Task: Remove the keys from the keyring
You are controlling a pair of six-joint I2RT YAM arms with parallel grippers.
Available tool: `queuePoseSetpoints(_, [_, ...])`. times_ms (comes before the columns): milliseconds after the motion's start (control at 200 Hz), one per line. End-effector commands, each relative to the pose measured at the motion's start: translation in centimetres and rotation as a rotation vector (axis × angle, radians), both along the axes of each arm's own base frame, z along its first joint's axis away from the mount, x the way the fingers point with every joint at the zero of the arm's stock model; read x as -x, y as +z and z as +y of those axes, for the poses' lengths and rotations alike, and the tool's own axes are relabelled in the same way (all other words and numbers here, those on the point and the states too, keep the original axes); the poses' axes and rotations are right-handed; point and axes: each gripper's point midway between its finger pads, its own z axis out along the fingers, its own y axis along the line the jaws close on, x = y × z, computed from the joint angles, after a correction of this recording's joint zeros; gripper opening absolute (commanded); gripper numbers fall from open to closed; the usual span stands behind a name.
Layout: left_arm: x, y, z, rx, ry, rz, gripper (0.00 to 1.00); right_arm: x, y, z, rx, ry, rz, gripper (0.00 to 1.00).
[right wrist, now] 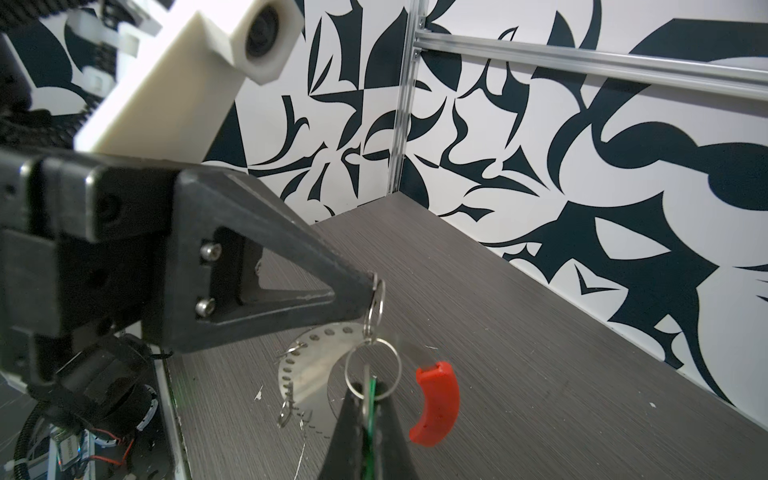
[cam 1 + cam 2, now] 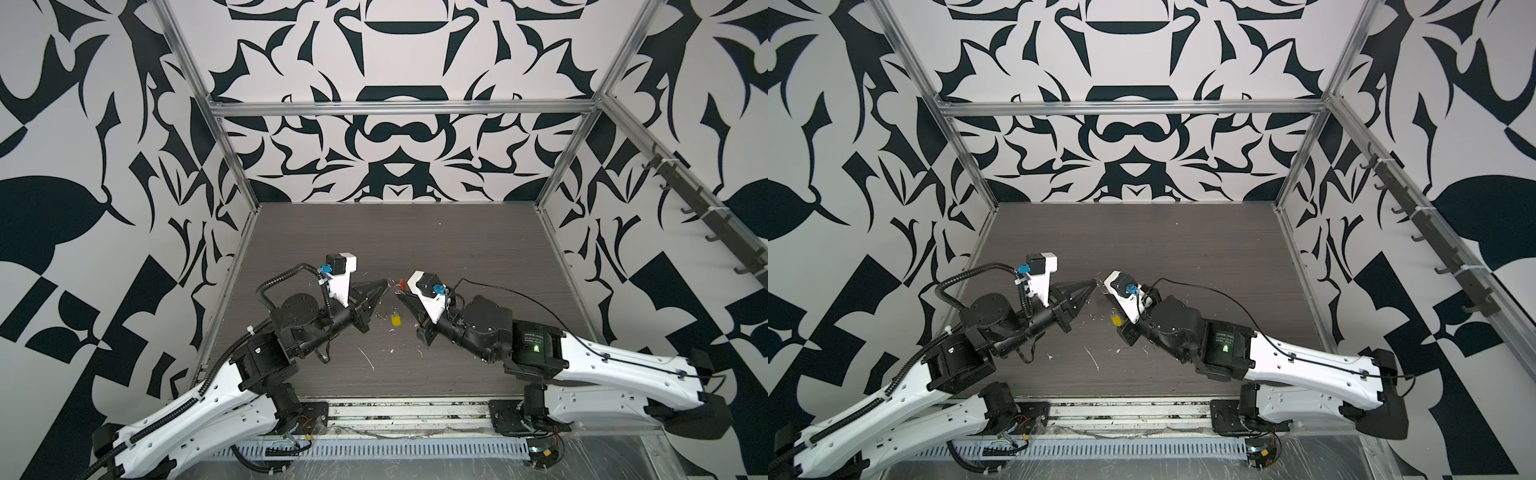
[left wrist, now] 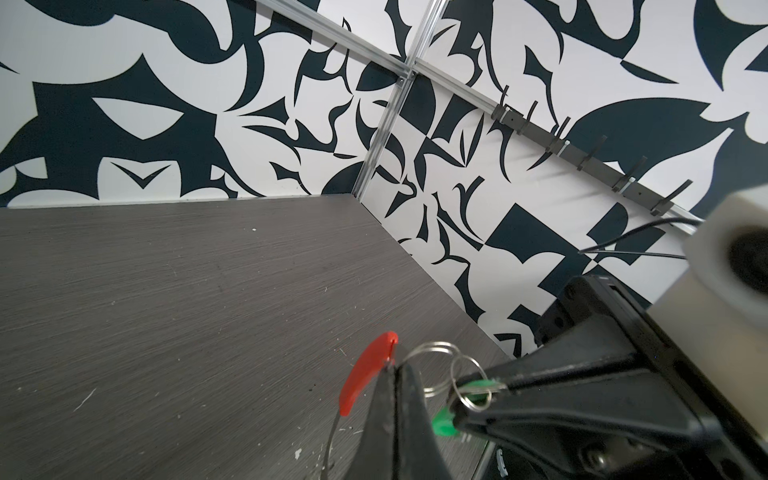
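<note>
Walls (image 2: 399,158): black-white abstract pattern. Table (image 2: 415,241): dark grey woodgrain, white flecks. Keyring (image 1: 436,409): grey metal, red plastic section. Key 1 (image 2: 395,319): yellow tag. Key 2 (image 3: 444,422): green tag. 2 arms (image 2: 615,365): white shells, black joints.

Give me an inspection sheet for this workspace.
Surface: dark wood-grain table, scratched.
Job's things: yellow-tag key lies on the table; green-tag key and keyring are at the hands.
Clutter: white flecks.
Hands: left hand shut on a split ring by the keyring's red section; right hand shut on the green-tag key.
Cables: black cable along the right arm.
Surroundings: patterned walls, hook rail.
</note>
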Motion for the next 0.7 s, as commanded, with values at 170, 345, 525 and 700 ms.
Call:
queuePoseSetpoints(170, [-3.8,3.6,5.6,0.108,0.346,-0.025,0.00,0.8,0.3,-0.9,0.031,-0.011,-0.026,0.00])
queuePoseSetpoints(345, [-3.5,3.5,5.1,0.101,0.313,-0.029,0.00,1.0,0.9,-1.0,0.021,-0.006,-0.032,0.00])
queuePoseSetpoints(525, [-1.5,3.9,3.1,0.078,0.147,-0.099,0.16,1.4,1.5,-1.3,0.007,0.012,-0.036,0.00])
queuePoseSetpoints(700, [0.1,2.8,1.0,0.008,-0.005,-0.149,0.41,1.4,2.0,-1.5,-0.003,0.014,-0.039,0.00])
